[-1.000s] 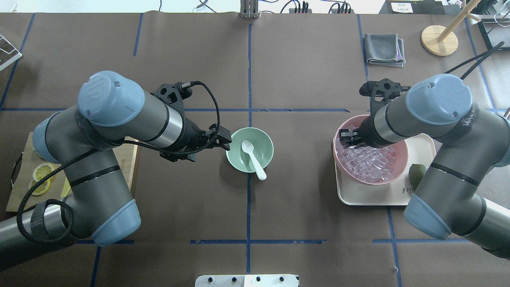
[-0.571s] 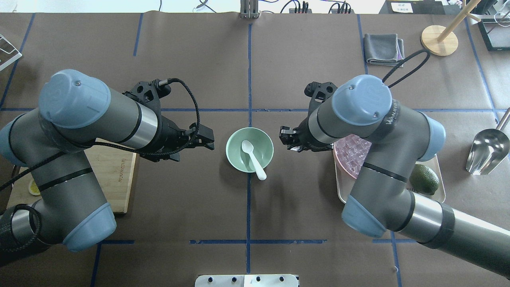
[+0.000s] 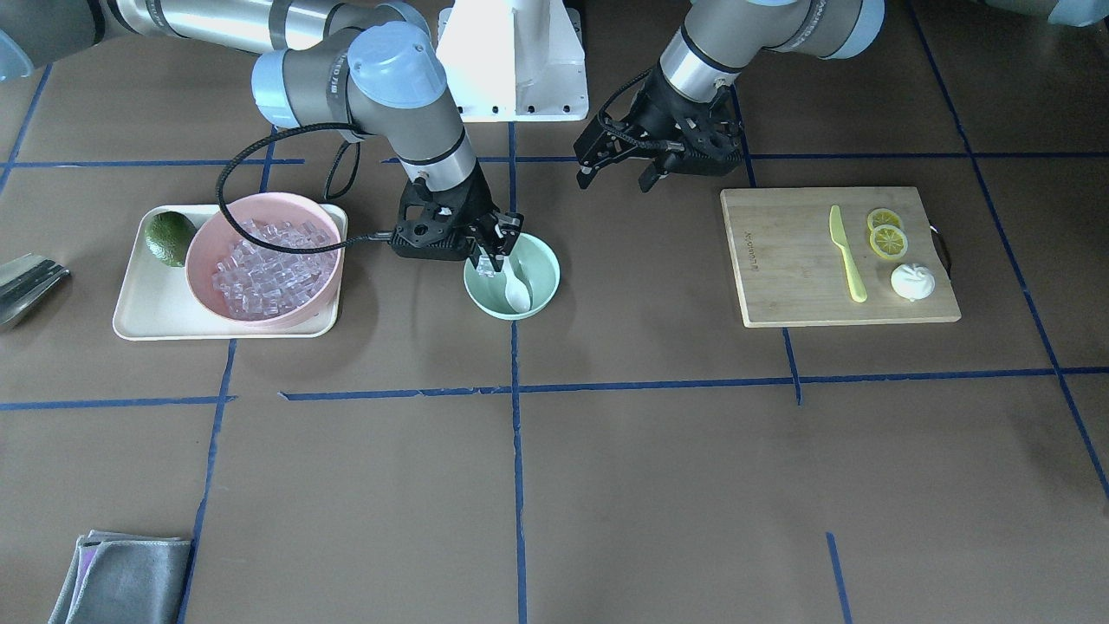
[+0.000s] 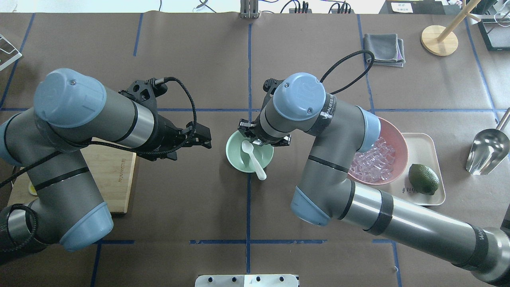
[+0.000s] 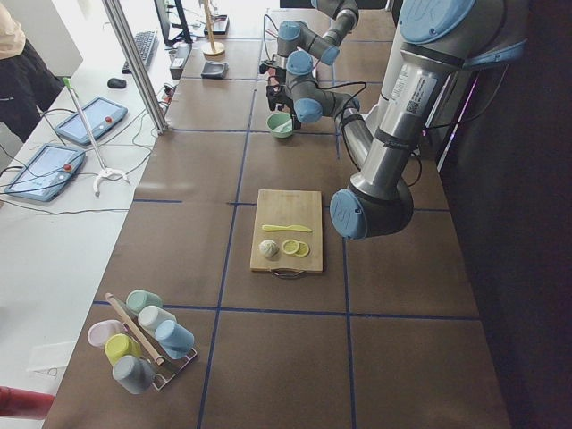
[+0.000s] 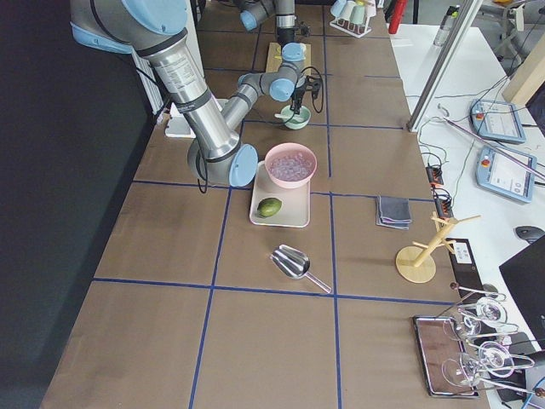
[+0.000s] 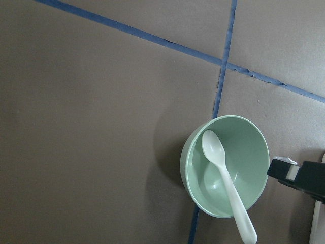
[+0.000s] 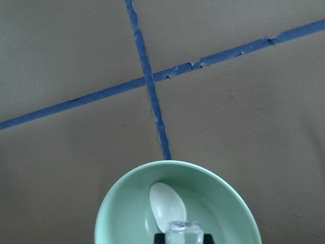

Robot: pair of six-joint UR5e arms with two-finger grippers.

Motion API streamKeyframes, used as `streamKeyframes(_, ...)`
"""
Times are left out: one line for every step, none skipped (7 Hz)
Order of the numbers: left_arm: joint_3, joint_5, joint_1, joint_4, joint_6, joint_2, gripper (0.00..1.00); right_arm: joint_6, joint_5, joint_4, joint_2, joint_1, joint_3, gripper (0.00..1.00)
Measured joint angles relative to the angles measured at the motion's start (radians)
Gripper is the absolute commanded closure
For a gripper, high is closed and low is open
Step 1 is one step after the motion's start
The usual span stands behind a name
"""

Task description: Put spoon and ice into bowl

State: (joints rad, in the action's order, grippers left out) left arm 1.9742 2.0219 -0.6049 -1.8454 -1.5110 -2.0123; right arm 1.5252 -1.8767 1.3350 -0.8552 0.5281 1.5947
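The mint-green bowl point(image 4: 232, 157) stands at the table's middle, with the white spoon point(image 4: 253, 158) lying in it, handle over the near rim. My right gripper point(image 3: 488, 253) hangs just above the bowl point(image 3: 539, 299) and is shut on a clear ice cube point(image 8: 185, 230), over the spoon's scoop point(image 8: 167, 205). The overhead view hides its fingertips under the wrist. My left gripper point(image 4: 207, 138) is open and empty, a short way left of the bowl. Its wrist view shows the bowl point(image 7: 194, 170) and spoon point(image 7: 227, 189).
A pink bowl point(image 4: 401, 148) heaped with ice point(image 4: 376, 161) sits on a cream tray point(image 4: 426, 145) beside a green fruit point(image 4: 423, 179). A metal scoop point(image 4: 487, 148) lies further right. A cutting board point(image 3: 780, 260) holds a yellow-green knife point(image 3: 846, 253) and lemon slices point(image 3: 887, 236). A grey cloth point(image 4: 383, 48) lies at the far right.
My right arm has swung left from the pink bowl to above the mint-green bowl. My left gripper has drawn back left from the bowl's rim. The spoon has not moved.
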Motion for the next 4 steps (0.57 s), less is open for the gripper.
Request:
streamKeyframes(0.000,0.000,-0.001,0.000,0.000,0.003,0.01,0.006,0.005,-0.018,0.004,-0.004,-0.013,0.05)
streamKeyframes(0.000,0.001,-0.004,0.000,0.000,0.004,0.01,0.008,0.006,-0.025,0.005,-0.006,-0.017,0.01)
streamKeyframes(0.001,0.003,-0.009,0.000,-0.001,0.005,0.01,0.009,0.005,-0.028,0.005,-0.006,-0.017,0.01)
streamKeyframes(0.001,0.004,-0.016,0.000,-0.001,0.007,0.01,0.011,-0.004,-0.027,0.001,-0.002,-0.006,0.01)
